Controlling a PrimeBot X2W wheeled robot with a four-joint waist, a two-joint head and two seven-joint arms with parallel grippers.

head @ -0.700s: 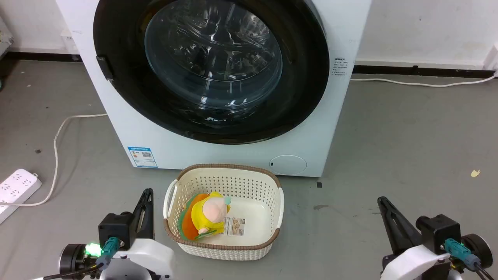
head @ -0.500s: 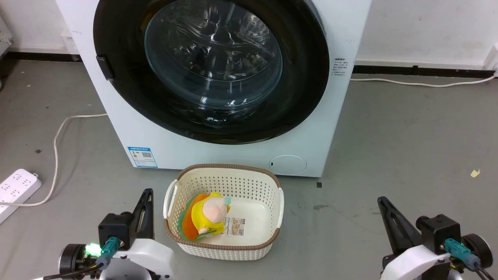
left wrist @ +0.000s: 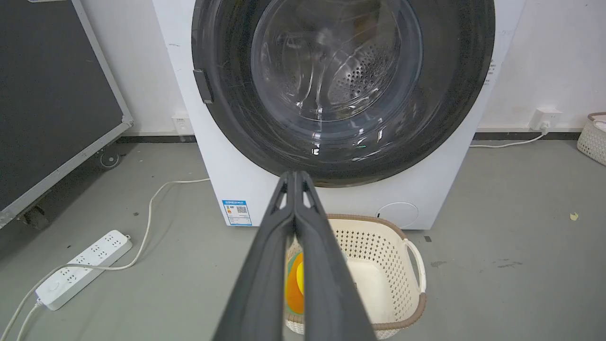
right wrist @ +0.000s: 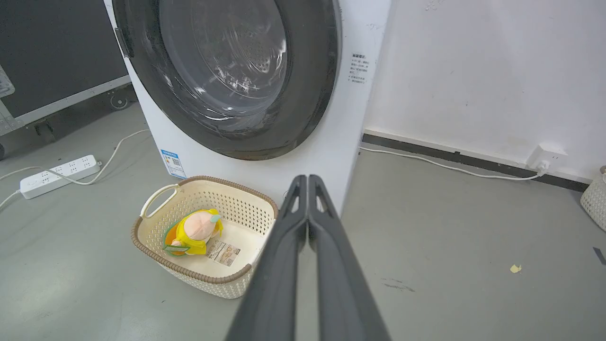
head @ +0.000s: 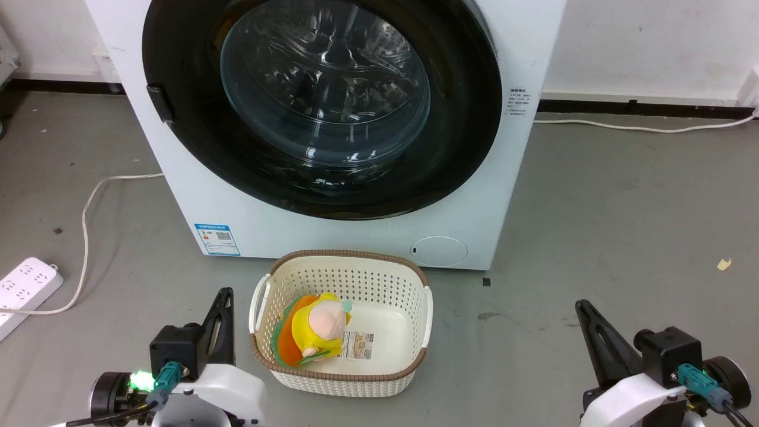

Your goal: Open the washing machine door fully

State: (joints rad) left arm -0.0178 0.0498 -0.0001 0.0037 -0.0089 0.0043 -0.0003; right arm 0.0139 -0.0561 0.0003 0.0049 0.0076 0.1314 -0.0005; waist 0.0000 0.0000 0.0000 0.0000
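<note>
Slipping worries us: our left gripper point(head: 225, 295) and right gripper point(head: 583, 306) have jaws together, so we might skid off the washing machine door point(head: 468, 118) or strike the basket point(head: 338, 385).

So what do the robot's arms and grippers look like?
Each arm ends in a white shell carrying a black boxy block. The left gripper and right gripper are each two long dark grey fingers tapering to a point, with slots near the tips. A teal plug with a black cable sits on each wrist, and a green light glows on the left one.
</note>
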